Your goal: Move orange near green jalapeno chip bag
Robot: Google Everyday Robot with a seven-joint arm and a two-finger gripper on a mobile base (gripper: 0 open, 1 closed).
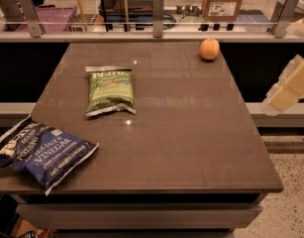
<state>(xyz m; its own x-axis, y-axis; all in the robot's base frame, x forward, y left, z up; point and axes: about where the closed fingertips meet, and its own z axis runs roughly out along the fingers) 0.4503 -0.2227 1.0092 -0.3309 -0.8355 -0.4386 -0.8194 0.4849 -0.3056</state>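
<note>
The orange sits on the brown table near its far right corner. The green jalapeno chip bag lies flat on the table's left-centre, well to the left of the orange and nearer to me. My gripper shows only as a cream-coloured part at the right edge of the camera view, off the table's right side, to the right of the orange and nearer than it. It touches neither object.
A larger dark blue sea salt & vinegar chip bag lies at the table's front left corner, overhanging the edge. A glass rail with metal posts runs along the far edge. A cardboard box stands beyond it.
</note>
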